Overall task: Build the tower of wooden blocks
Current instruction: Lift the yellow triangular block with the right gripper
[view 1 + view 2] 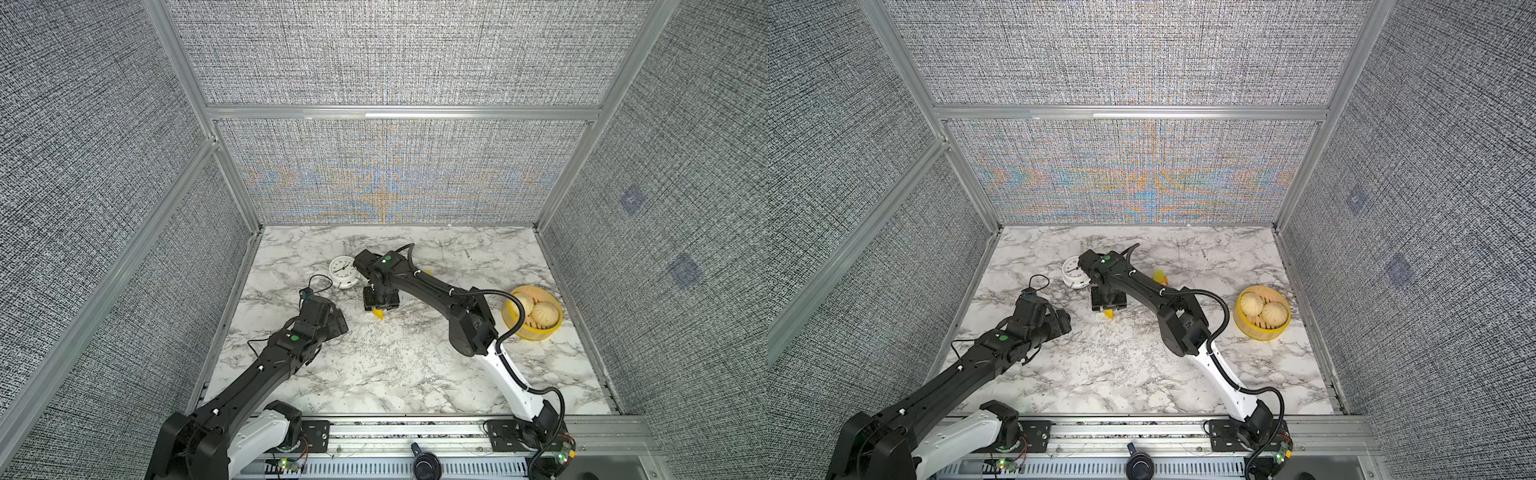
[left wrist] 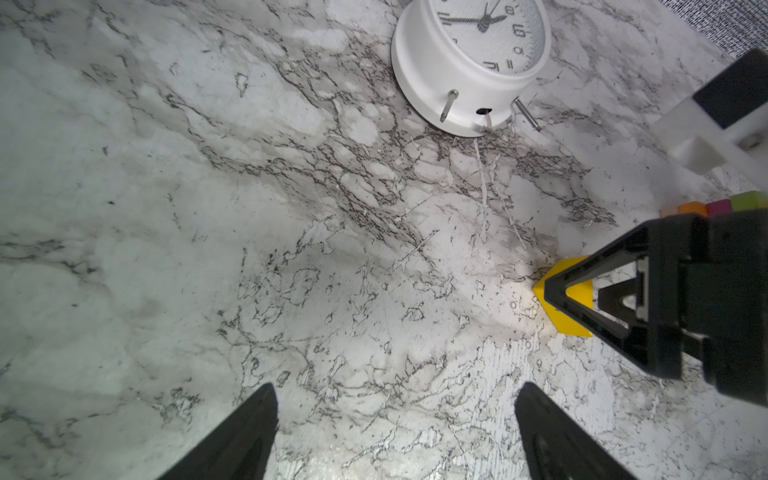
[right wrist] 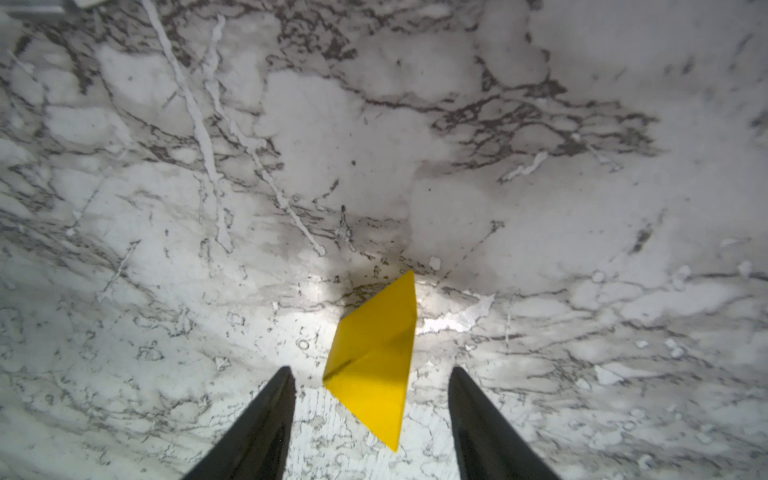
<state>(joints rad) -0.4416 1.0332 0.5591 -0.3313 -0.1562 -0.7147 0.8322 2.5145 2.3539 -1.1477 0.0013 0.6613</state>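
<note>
Nearest the front edge of the table (image 1: 374,374), towards its left side, the left gripper (image 2: 397,399) hangs over bare marble. Its jaws are spread wide with nothing between them. It looks parked there to stay out of the other arm's way while remaining within reach of the middle.

A little farther in, about the middle of the table, the yellow wedge (image 3: 374,353) lies on the marble, apart from everything else. The right gripper (image 3: 371,370) points down over it with one jaw on each side. A strip of marble shows between each jaw and the block, so nothing is grasped yet. Straddling it this way suggests that picking it up is the step in hand. The sloping faces could let the block slip or twist as the jaws meet, so they probably want the flat sides.

About level with that, near the right edge, stands a yellow bowl (image 1: 536,332) with two buns in it, well clear of the work.

Farther back, left of centre, sits a white clock (image 1: 343,270).

Just beyond the right gripper, the left wrist view catches some coloured blocks (image 2: 723,205): tan, orange, magenta and green, touching in a line. The gripper hides most of them, so I cannot tell whether they are stacked. If they are the tower, the wedge would likely go on top as its cap.
</note>
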